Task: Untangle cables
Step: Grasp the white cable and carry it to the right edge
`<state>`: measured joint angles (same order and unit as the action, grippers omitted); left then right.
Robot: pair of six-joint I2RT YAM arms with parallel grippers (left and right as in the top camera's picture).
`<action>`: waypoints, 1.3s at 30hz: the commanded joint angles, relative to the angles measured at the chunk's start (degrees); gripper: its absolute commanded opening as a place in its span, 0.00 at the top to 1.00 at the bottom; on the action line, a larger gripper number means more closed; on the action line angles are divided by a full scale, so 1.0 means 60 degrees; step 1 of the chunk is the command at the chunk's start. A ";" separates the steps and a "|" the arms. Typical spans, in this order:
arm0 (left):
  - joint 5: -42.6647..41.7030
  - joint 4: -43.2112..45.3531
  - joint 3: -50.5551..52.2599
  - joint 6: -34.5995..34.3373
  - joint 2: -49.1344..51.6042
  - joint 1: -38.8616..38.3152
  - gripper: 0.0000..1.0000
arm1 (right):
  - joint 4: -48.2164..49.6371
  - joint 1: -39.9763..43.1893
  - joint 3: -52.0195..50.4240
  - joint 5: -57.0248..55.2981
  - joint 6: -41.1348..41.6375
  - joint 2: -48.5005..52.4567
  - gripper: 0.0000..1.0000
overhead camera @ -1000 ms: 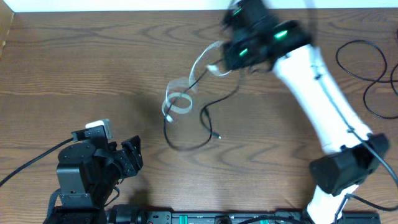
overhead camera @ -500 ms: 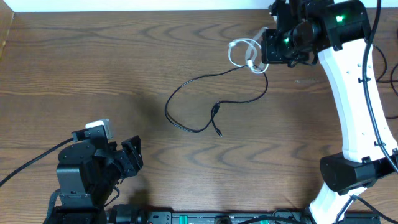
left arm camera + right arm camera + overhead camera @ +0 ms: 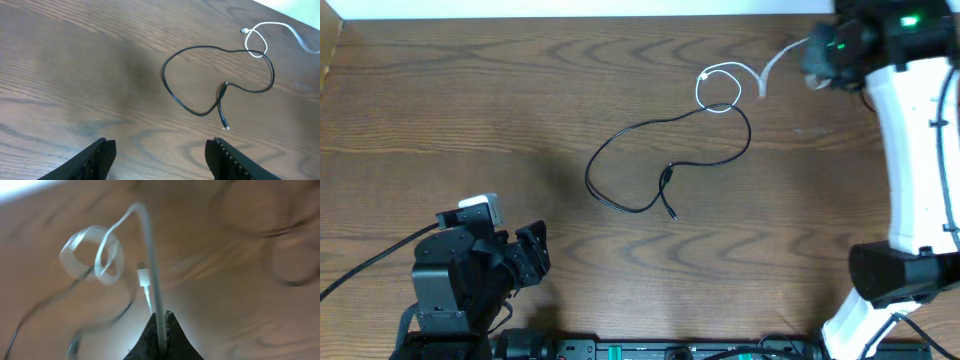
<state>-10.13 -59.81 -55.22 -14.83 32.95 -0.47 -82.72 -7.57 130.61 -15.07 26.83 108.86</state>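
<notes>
Nearest the robot's base, bottom-left of the table (image 3: pixel 470 100): left gripper (image 3: pixel 532 255) (image 3: pixel 160 150), jaws partly apart, only bare wood showing btwn them. All cables lie ahead of it & to its right, well apart from it.

Mid-table: black cable (image 3: pixel 667 177) (image 3: pixel 222 92), flat on the wood in one big open loop. Its ends come together at the loop's near side, one plug pointing back toward the base. Neither gripper touches it.

Further out, at the black cable's far-right bend: white cable (image 3: pixel 778 58) (image 3: pixel 295 35) (image 3: pixel 150 255), w/ a small coil lying on the wood. The coil crosses the black cable at that bend; can't tell which is on top. One white plug end sits just beside the coil, on its left.

Farthest, top-right corner: right gripper (image 3: pixel 820 52) (image 3: pixel 161 320), jaws closed tight on the white cable. From the coil the white strand runs up & to the right, straight into the fingertips. Right wrist view shows it pinched btwn the two tips, w/ the coil beyond them & a white plug just beside the strand. So the white cable is held at one stretch, the rest trailing left of the gripper. That wrist view is blurred; finer detail unreadable.
</notes>
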 commanded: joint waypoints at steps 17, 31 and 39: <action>0.0040 -0.0029 -0.0087 -0.0018 -0.0015 0.0040 0.37 | 0.2597 0.8138 0.0146 0.3610 0.0612 -0.1206 0.99; 0.0015 -0.0033 -0.0087 -0.0018 -0.0015 0.0040 0.37 | 0.2426 0.7512 0.0142 0.4291 -0.0455 0.0029 0.99; -0.0055 -0.0051 -0.0087 -0.0018 -0.0015 0.0040 0.37 | 0.2725 0.7512 0.0142 0.4291 -0.0703 0.0029 0.99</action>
<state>-10.15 -59.88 -55.22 -14.83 32.95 -0.47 -67.09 37.63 130.87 10.31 24.29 109.30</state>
